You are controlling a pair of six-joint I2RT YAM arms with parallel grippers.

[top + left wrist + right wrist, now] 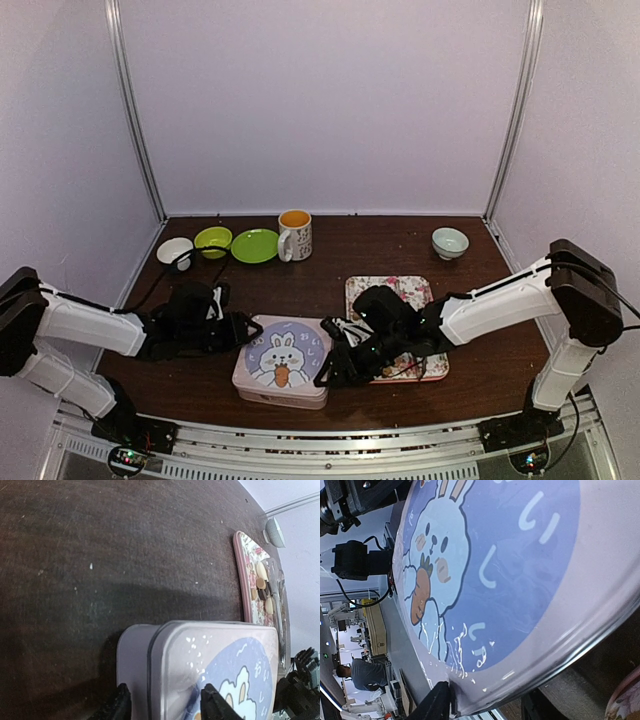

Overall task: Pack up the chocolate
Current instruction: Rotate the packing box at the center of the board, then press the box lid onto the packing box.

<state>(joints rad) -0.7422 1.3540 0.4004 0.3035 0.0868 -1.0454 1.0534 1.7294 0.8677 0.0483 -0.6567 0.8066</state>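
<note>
A lavender tin with a bunny lid sits closed near the table's front middle. My left gripper is at its left end, fingers apart and straddling the lid's corner. At the tin's right end my right gripper also has its fingers apart, astride the lid's rim. Several tan and dark pieces of chocolate lie on the pink floral tray. In the top view my right arm hides most of them.
Along the back stand a mug, a green plate, a green bowl and a white bowl. A pale bowl sits at the back right. Thin tongs lie on the tray.
</note>
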